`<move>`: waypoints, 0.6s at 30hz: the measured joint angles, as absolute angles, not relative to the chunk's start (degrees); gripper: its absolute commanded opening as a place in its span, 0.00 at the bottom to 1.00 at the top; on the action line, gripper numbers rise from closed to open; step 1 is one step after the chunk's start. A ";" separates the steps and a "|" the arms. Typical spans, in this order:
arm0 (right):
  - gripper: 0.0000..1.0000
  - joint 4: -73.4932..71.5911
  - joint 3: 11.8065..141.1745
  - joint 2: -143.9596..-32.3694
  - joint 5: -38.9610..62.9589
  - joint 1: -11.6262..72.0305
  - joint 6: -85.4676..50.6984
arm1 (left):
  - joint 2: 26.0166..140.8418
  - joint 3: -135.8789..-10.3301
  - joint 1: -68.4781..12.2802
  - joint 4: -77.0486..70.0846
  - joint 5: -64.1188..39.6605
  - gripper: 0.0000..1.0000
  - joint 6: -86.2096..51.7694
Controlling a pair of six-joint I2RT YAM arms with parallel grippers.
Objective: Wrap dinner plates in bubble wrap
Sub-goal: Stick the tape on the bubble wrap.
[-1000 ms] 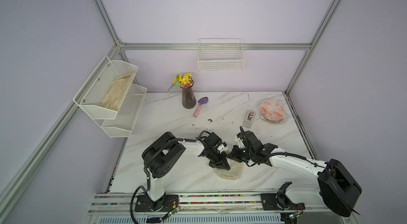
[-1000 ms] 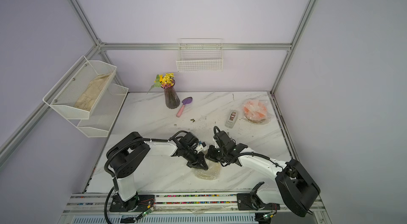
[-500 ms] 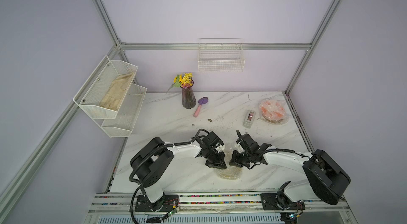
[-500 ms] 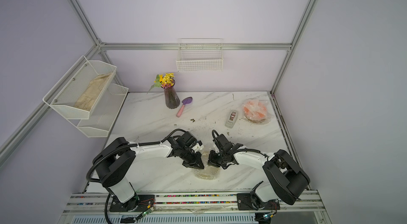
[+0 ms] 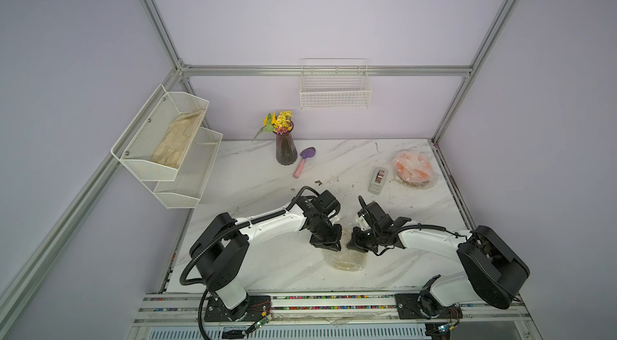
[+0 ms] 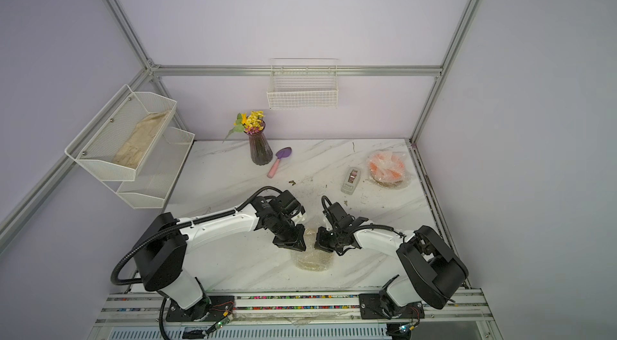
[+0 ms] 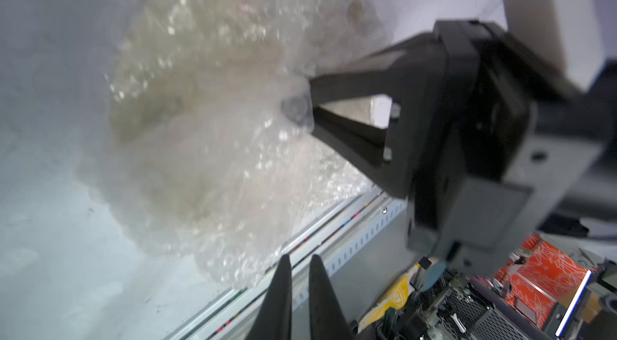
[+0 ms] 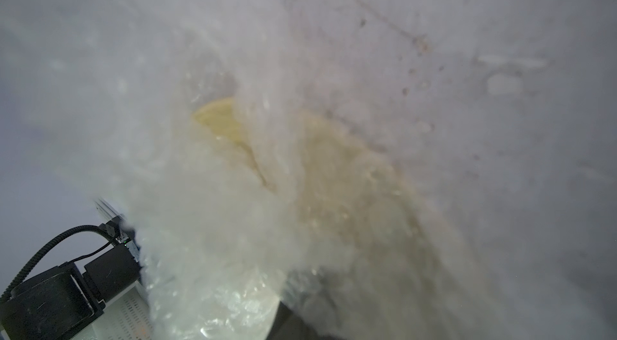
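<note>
A pale yellowish plate [image 8: 218, 118] lies near the table's front edge, bundled in crinkly bubble wrap [image 5: 347, 260] [image 7: 200, 141]. My right gripper [image 7: 300, 109] is shut on a bunched fold of that wrap at the bundle's right side [image 5: 355, 246]. In its own wrist view the wrap [image 8: 217, 255] covers its jaws. My left gripper [image 5: 329, 246] hovers at the bundle's left side. Its fingertips [image 7: 285, 266] stand a narrow gap apart with nothing between them. An orange plate [image 5: 412, 169] sits wrapped at the back right.
A grey tape dispenser [image 5: 377, 180] lies beside the orange bundle. A vase of flowers [image 5: 285, 148] and a purple trowel [image 5: 304, 161] stand at the back. Wire shelves [image 5: 167, 148] hang on the left wall and a wire basket [image 5: 335, 88] on the back wall. Small crumbs dot the marble table [image 5: 267, 188].
The left arm has risen and the right has gone lower while the grippers stayed at the bundle. The left gripper's fingers have parted a little and stand free of the wrap.
</note>
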State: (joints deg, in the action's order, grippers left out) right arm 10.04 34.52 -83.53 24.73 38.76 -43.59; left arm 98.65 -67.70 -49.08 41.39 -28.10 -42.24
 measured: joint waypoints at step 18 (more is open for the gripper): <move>0.06 19.66 38.13 -75.48 22.41 32.47 -43.59 | 110.80 -69.87 -48.66 38.70 -30.96 0.11 -38.85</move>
